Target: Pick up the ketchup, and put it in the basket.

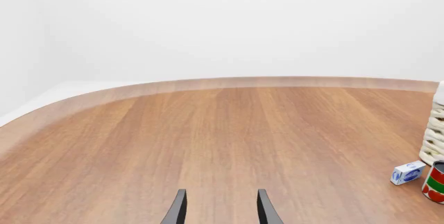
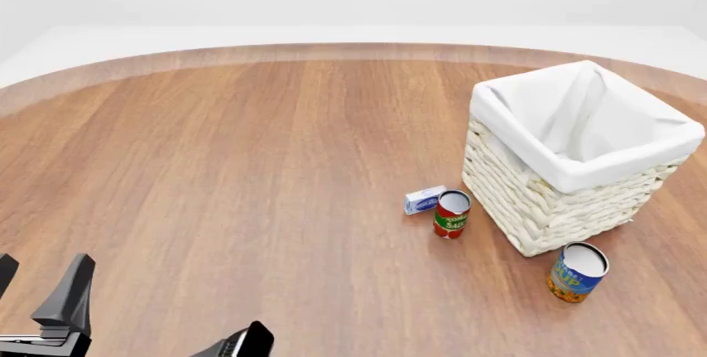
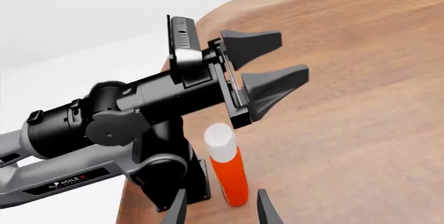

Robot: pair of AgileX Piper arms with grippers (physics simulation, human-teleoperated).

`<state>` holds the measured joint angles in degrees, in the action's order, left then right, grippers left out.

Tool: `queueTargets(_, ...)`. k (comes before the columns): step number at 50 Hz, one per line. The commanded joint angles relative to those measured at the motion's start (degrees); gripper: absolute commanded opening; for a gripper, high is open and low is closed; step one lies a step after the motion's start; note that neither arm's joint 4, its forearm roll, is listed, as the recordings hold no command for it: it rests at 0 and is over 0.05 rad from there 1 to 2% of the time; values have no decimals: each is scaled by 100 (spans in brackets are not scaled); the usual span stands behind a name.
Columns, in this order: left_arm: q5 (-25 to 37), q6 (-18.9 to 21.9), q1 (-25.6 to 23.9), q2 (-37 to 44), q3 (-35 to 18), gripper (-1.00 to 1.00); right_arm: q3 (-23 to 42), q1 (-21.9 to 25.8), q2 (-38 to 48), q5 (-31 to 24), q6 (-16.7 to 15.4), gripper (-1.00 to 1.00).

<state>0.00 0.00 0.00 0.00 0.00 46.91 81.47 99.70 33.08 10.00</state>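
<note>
One legible brand: "AgileX" perhaps, left arm [image 3: 83,177].

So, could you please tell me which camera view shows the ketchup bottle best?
The right wrist view. There the ketchup bottle stands upright on the table, white cap up, just ahead of the open right gripper and beside the left arm's base. The front view and the left wrist view do not show it at all.

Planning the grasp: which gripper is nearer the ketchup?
Right. The ketchup stands just ahead of the right gripper, between its open fingers; the left gripper hovers beyond it, pointing away.
</note>
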Motion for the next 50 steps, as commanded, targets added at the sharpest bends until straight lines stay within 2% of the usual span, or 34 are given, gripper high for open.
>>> queueTargets(1,0,0,0,0,0,100,189,49,82,-110,-4,100)
queueTargets(21,0,0,0,0,0,100,439,295,238,-205,-28,100)
queueTargets(50,0,0,0,0,0,100,1208,45,915,-400,30,100)
